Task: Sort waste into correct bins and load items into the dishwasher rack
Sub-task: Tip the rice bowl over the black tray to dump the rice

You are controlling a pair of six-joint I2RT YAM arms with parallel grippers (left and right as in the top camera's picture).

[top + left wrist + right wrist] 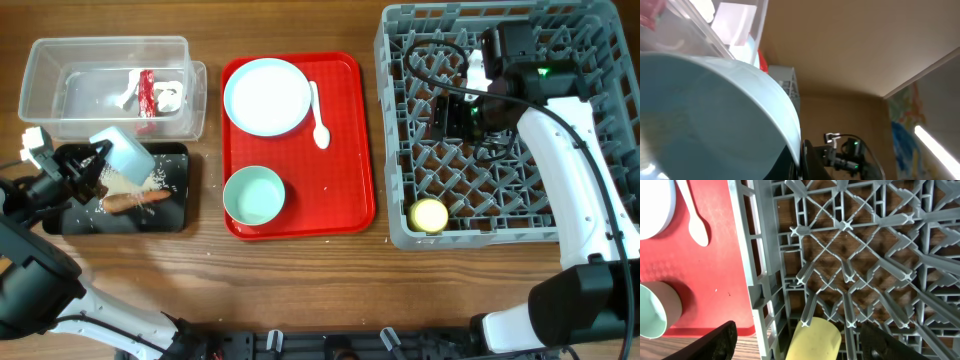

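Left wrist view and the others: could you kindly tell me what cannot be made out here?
Left wrist view: the blue cup fills the lower left of the frame and hides how the left gripper grips it.
Right wrist view: the bottom edge cuts off the yellow cup.
Overhead view: scraps in the clear bin are too small to identify.

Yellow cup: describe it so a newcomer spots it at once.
Find the grey dishwasher rack at the overhead view's right. In its near-left corner, beside the red tray, sits the yellow cup. It is the only yellow thing in view.
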